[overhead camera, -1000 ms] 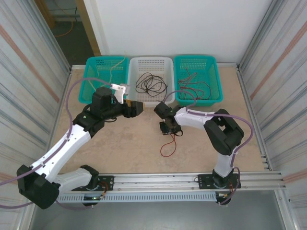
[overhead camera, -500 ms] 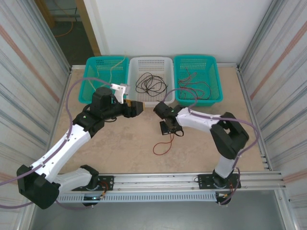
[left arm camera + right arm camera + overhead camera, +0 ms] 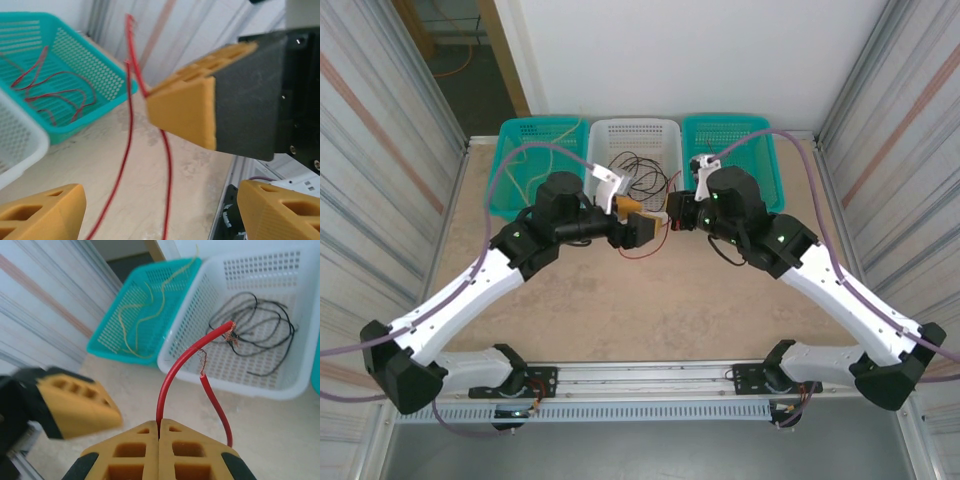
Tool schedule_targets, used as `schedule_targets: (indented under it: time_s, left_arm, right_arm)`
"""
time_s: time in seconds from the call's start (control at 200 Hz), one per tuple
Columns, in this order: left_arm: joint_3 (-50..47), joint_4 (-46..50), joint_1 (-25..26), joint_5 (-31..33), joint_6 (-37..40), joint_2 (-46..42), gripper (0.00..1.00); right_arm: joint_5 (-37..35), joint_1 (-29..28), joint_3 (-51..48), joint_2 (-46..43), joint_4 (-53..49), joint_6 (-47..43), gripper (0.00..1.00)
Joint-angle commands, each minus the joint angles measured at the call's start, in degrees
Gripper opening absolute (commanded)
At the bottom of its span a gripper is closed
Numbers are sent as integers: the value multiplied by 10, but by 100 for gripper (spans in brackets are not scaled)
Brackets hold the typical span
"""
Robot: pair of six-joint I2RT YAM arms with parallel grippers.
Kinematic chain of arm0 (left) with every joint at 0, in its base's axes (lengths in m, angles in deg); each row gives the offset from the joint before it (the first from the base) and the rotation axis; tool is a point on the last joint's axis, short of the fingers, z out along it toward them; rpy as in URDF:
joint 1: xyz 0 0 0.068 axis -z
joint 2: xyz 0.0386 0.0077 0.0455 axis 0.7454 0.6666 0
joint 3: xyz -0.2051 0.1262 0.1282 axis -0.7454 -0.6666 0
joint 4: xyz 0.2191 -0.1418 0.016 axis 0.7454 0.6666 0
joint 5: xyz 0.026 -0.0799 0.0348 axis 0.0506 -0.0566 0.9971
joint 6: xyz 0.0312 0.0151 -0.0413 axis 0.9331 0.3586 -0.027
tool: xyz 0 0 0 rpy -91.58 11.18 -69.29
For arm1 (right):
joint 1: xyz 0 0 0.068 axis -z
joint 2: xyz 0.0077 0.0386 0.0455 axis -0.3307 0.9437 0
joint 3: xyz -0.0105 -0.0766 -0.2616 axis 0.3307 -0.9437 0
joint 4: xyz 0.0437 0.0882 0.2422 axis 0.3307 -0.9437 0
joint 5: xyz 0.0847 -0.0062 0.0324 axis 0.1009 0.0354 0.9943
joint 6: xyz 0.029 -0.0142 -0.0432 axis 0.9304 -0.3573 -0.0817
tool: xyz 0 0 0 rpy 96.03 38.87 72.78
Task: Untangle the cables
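Lifts seemingly last loose red cable (image 3: 172, 370) off the desk (image 3: 620, 320), pinched in right gripper (image 3: 159, 427), left gripper (image 3: 160, 207) wide; lacks only binning.

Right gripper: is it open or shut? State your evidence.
Shut: the right gripper has its fingers pressed together, pinching the red cable.

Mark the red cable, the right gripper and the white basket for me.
red cable (image 3: 160, 405), right wrist view, the stretch just above the gripper.
right gripper (image 3: 160, 427), right wrist view, the seam between its closed fingertips.
white basket (image 3: 190, 310), right wrist view, its left mesh wall.
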Motion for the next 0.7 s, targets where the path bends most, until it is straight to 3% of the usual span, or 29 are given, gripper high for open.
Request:
schedule_targets:
  time_s: [0.0,0.12,0.311,0.411,0.536,0.696]
  left_arm:
    - [32,-20,10,-16,28,25,79]
    - [36,-25,17,-12,26,36,78]
    - [35,-23,25,-3,20,44,65]
    - [33,-23,29,-3,17,44,49]
    - [33,-23,32,7,16,40,18]
    - [27,-32,33,15,10,38,0]
  right_arm:
    - [24,9,18,-10,39,19,0]
    - [33,14,39,-6,41,22,0]
    - [49,16,40,-9,64,35,0]
    - [50,16,38,-10,68,38,0]
    - [48,16,33,-13,68,39,0]
    - [53,15,32,-14,69,43,0]
